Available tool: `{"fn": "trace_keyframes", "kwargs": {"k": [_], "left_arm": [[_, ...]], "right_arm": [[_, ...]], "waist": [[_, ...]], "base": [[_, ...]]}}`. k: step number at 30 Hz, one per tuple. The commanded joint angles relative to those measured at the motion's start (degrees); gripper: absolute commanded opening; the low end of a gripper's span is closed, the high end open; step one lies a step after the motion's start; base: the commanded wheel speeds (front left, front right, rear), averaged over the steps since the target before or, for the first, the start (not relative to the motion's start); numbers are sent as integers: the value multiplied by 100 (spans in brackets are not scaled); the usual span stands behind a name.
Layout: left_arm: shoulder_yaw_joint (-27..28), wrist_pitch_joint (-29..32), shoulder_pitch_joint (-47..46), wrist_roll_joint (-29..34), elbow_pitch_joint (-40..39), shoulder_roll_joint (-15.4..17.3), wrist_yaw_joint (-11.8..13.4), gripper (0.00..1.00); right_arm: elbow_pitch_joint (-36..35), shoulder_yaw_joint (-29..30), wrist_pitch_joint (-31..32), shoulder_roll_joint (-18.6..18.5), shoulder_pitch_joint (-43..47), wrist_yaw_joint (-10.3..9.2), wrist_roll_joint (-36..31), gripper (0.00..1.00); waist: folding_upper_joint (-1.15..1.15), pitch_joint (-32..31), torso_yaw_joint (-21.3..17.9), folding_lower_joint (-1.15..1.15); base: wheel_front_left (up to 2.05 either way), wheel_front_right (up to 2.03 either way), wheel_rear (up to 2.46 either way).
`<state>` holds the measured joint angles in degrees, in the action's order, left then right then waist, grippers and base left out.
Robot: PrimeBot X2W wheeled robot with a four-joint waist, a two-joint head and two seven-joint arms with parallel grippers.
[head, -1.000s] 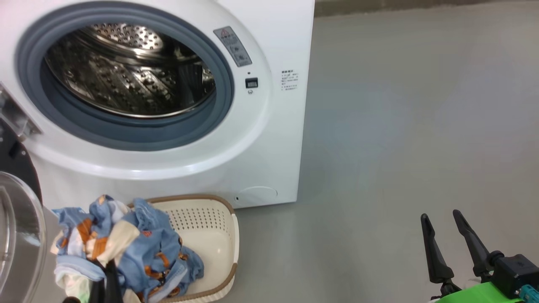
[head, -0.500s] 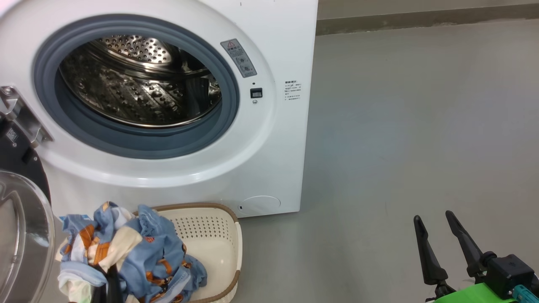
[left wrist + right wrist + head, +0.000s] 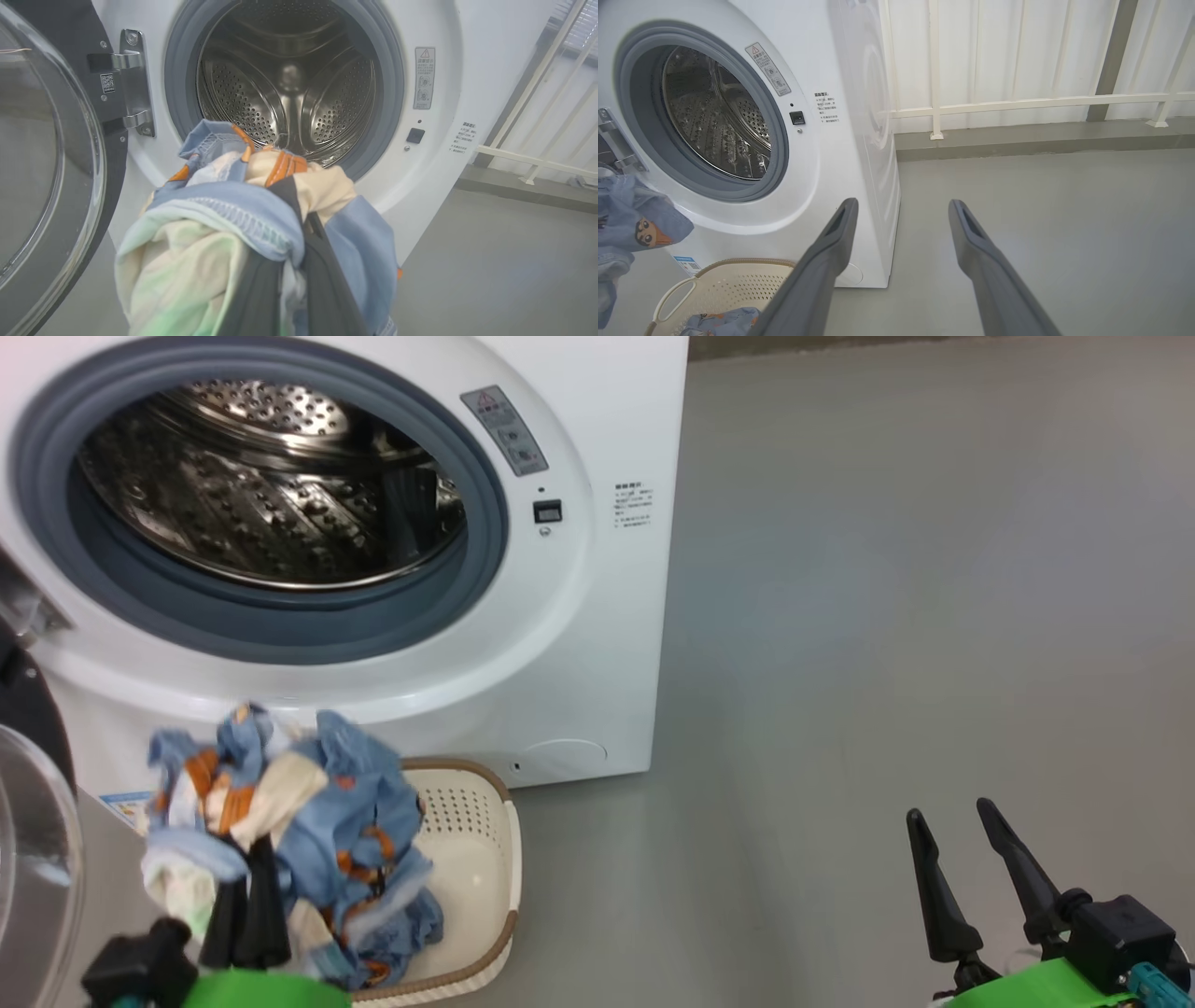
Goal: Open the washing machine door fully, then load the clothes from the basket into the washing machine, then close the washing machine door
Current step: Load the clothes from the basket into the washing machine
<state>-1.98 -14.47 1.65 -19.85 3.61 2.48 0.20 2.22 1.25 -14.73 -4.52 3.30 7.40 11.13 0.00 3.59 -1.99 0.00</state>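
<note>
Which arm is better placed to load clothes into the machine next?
Left. The left fingers are shut on the clothes, right before the open washing machine; the right fingers are open, empty, off to the side.

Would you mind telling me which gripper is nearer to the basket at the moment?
Left. The left gripper is at the basket's left end, shut on the clothes hanging over it; the right gripper is open, well off to its right above the floor.

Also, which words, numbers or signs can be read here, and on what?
No word is readable.
Grey sticker beside the drum opening: red warning triangle, text too small.
Black print on the white machine front: too small.
Square code label on the black door rim: blurred.
</note>
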Motion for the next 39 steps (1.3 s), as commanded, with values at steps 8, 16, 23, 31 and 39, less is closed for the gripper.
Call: {"fn": "trace_keyframes", "kwargs": {"k": [8, 16, 23, 31, 39], "left_arm": [[382, -52, -1333, 299, 433, 164, -27, 0], [635, -52, -2746, 548, 1090, 636, 68, 0], [810, 11, -4095, 711, 2085, 1238, 230, 0], [866, -37, -5294, 885, 3025, 1708, 315, 0], [769, -50, -6306, 1158, 3496, 2064, 392, 0]], "right_arm": [[-151, -174, -27, 65, -498, 9, 181, 100], [-71, -273, -27, 141, -867, 9, 358, 100], [32, -533, -27, 162, -1065, 9, 537, 100], [89, -767, -27, 163, -1141, 9, 575, 100], [91, -888, -27, 93, -1238, 9, 665, 100]], "waist": [[0, 680, -425, 0], [0, 1378, -934, 0], [0, 1919, -1491, 0], [0, 2581, -1810, 0], [0, 3148, -1918, 0]], "base": [[0, 0, 0], [0, 0, 0], [0, 0, 0], [0, 0, 0], [0, 0, 0]]}}
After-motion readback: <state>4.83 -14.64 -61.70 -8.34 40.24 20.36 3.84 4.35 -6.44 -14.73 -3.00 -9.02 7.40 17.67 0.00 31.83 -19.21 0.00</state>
